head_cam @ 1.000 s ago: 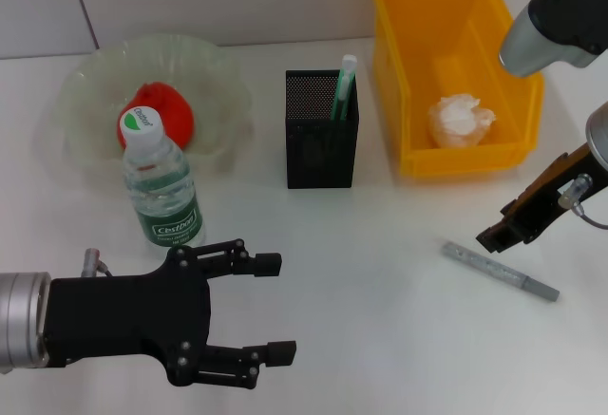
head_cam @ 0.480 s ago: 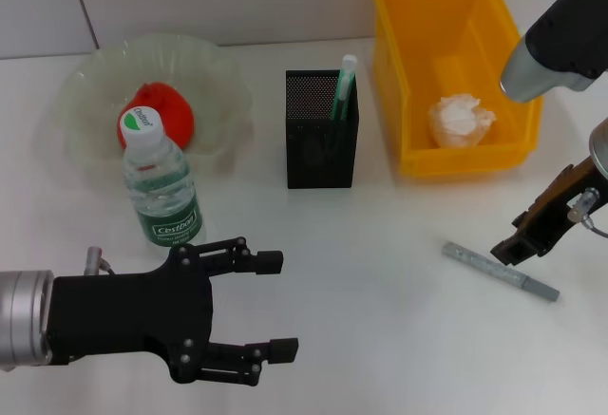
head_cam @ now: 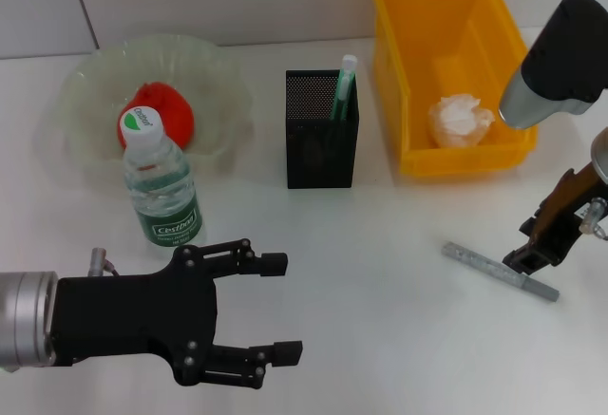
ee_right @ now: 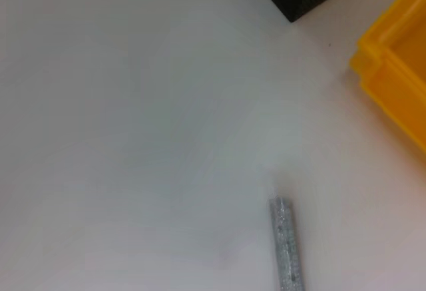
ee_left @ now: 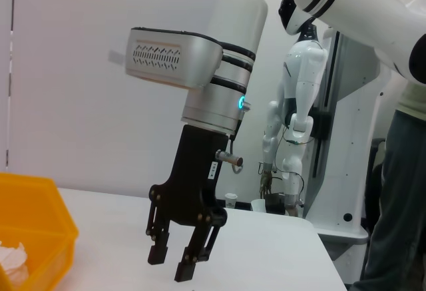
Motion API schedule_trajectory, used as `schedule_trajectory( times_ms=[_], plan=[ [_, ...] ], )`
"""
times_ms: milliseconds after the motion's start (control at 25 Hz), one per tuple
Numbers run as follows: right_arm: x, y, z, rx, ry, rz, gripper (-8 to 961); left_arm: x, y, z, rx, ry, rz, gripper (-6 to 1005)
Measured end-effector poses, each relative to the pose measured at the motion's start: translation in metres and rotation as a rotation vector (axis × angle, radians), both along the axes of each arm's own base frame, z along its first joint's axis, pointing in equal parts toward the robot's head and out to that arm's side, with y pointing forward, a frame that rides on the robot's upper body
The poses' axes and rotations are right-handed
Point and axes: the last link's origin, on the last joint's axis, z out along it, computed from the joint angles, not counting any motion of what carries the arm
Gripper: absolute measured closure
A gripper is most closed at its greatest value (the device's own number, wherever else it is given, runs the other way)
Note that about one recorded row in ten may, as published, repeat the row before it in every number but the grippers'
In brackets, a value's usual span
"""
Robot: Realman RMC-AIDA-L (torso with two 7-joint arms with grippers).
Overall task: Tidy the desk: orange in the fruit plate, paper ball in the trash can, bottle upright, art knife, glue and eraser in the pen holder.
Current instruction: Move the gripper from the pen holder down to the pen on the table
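Left end effector point(head_cam: 277, 306) hovered nearest over the bench point(head_cam: 380, 339), fingers spread wide, holding nothing. Just beyond it stood the bottle point(head_cam: 161, 192), upright. Right end effector point(head_cam: 532, 256) hung fingers parted and empty, tips just above the art knife point(head_cam: 500, 271). Farther back: pen holder point(head_cam: 321, 130), orange point(head_cam: 161, 111) in fruit plate point(head_cam: 76, 92), paper ball point(head_cam: 461, 119) in trash can point(head_cam: 408, 73).

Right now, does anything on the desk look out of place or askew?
One thing: the grey art knife lies flat on the desk instead of in the pen holder. The right gripper hangs open just above it. The bottle stands upright, the left gripper is open nearby.
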Motion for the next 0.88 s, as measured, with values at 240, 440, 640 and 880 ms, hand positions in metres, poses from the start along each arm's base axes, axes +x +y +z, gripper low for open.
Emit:
schedule_trajectory(
  times_ms=[240, 440, 640, 880],
  plan=[
    [0.003, 0.007, -0.008, -0.026, -0.002, 0.008, 495, 0.000, 0.000, 0.000, 0.001, 0.000, -0.002, 137],
    [0.004, 0.013, -0.014, -0.035, -0.001, 0.012, 497, 0.000, 0.000, 0.000, 0.002, 0.000, -0.002, 137],
    [0.004, 0.017, -0.018, -0.025, 0.005, 0.020, 499, 0.000, 0.000, 0.000, 0.002, 0.000, -0.001, 137],
    [0.004, 0.019, -0.023, -0.046, 0.007, 0.009, 500, 0.000, 0.000, 0.000, 0.003, 0.001, -0.001, 137]
  ],
)
